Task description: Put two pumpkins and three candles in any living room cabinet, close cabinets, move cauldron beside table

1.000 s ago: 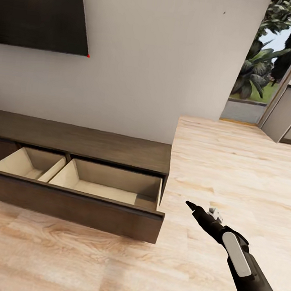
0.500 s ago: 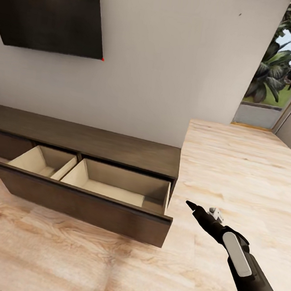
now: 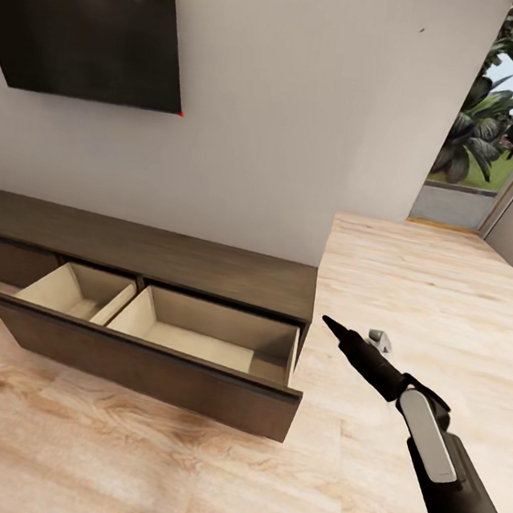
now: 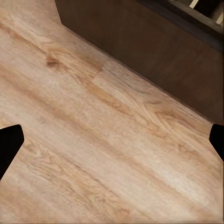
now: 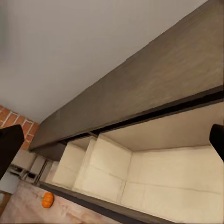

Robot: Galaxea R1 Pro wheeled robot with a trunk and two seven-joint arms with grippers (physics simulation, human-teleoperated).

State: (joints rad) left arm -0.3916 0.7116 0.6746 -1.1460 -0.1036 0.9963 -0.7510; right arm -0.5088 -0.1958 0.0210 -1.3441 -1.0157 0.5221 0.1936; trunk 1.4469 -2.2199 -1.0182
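cabinet (image 3: 160, 248) cut off at 9 o'clock in head view, drawer floor partly hidden behind its front panel (image 3: 145, 367).

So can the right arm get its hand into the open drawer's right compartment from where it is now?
Probably yes. The right hand hangs just off the drawer's right end, above rim level, and the right compartment lies open from above with nothing between them. It holds nothing to drop in, though.

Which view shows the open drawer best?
The head view: the whole drawer pulled out, both pale compartments visible. The right wrist view shows its interior close up, cropped. The left wrist view catches just its dark front.
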